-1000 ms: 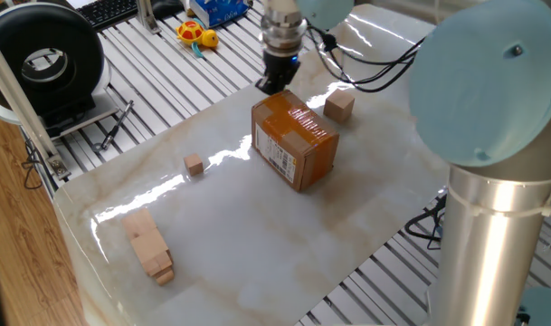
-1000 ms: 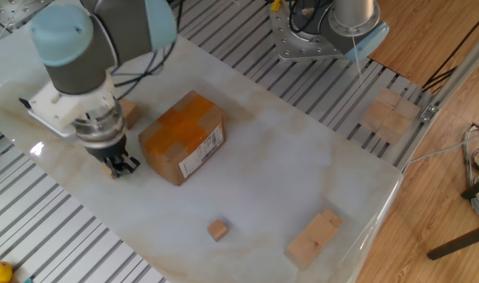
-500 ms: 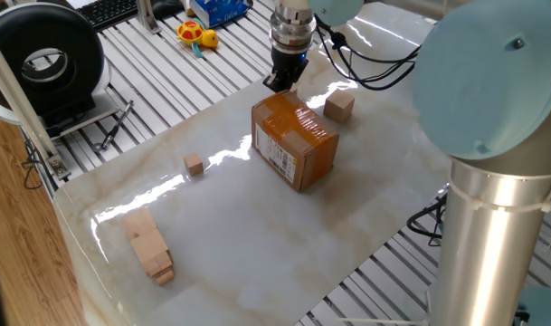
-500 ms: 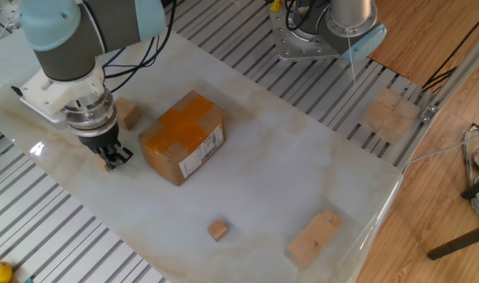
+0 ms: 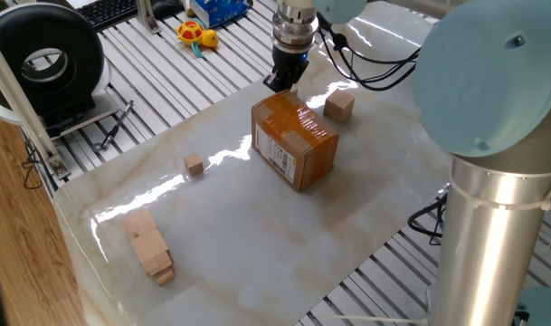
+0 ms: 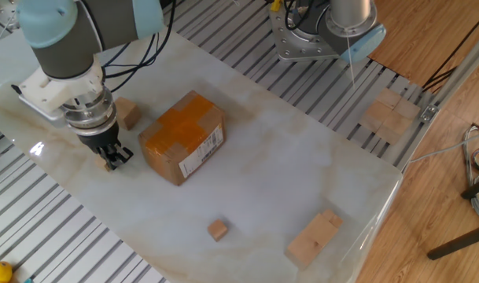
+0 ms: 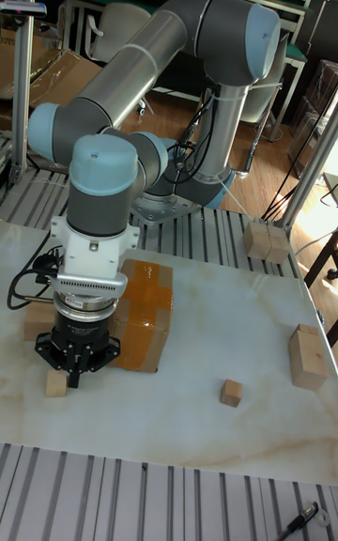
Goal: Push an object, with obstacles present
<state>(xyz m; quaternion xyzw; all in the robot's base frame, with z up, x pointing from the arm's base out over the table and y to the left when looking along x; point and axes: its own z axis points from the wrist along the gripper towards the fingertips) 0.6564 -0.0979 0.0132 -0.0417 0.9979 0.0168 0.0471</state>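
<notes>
Small cube (image 7: 57,383) sits at the near-left edge zone of the table (image 6: 302,157). It is right at the gripper (image 7: 77,372) tip, on its left in the tall view. In the other fixed view I only see a tan sliver of it (image 6: 107,165) under the fingers. In one fixed view the tool hides it completely.

Gripper state: closed. The fingers look dark and close together. I can't confirm contact with the cube, only that they are just beside each other.

Risks as I see them:
- Cube is off to one side of the tip, not centred. A push from here may clip a corner, so the cube spins and slips past the fingers.
- Cardboard box (image 6: 180,137) is just beside the tool on the other side. Any sideways sweep would let the wrist nudge it.
- Bigger cube (image 6: 127,112) sits near, behind the gripper and next to the box. Pushing that way jams the small cube against it.
- The table edge and metal slats are close. Pushing outward could drop the cube off the slab.
- A second small cube (image 6: 217,229) sits in the open and the stacked blocks (image 6: 314,236) are well apart. Low risk, unless I mistake that cube for the target.
</notes>
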